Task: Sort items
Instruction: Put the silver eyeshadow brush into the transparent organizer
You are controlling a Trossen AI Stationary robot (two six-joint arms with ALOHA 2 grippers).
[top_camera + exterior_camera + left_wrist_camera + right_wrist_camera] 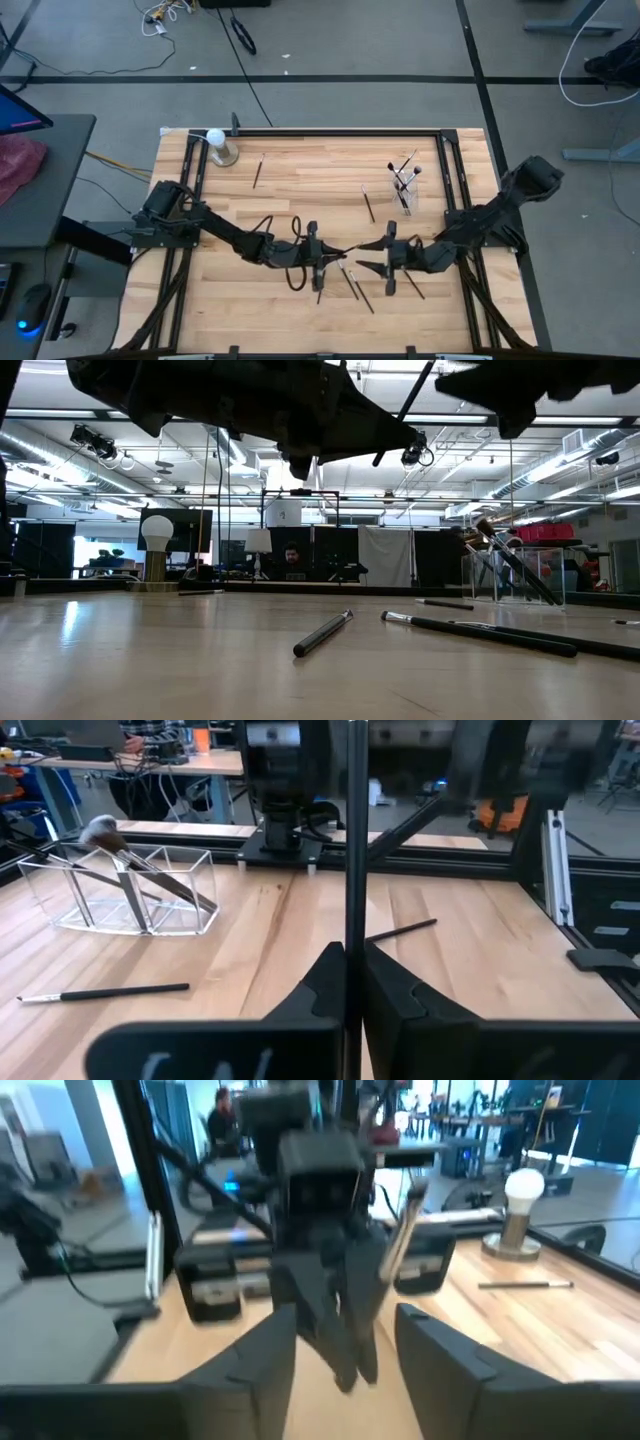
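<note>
High view: wooden table [300, 190] w/ both arms reaching in toward the middle of its near half. Left gripper [316, 257] sits at abt 6 o'clock of table centre, right gripper [388, 257] just to its 3 o'clock side, the two facing each other. A thin dark stick [337, 252] runs between them, clenched in the left gripper. Loose brushes [357, 287] lie on the wood just below the grippers, toward 5 o'clock. One more stick [258, 173] lies at 11 o'clock, another [368, 204] at 1 o'clock. Clear holder [404, 193] at 2 o'clock has several brushes standing in it. White ball on metal base [219, 146] sits in the far left corner, 10–11 o'clock. No readable writing anywhere.

Low view: arms are dark shapes overhead. A short dark stick [322, 633] lies centre on the table, a longer brush [478, 634] to its 3 o'clock. Clear holder [512, 575] w/ leaning brushes farther back at 3 o'clock; white ball [156, 535] far back at 9 o'clock. A person sits in the room behind.

Left wrist view: left gripper [347, 982] is closed tight on the stick [353, 840], which stands upright between the fingers. Holder [135, 890] w/ brushes and a loose thin brush [105, 992] lie beyond on the table.

Right wrist view: right gripper [337, 1340] is spread wide, holding nothing. Left gripper [335, 1325] hangs between its fingers w/ the pale-looking stick [398, 1240] tilted up. White ball [522, 1210] and a stick [524, 1285] lie beyond.
</note>
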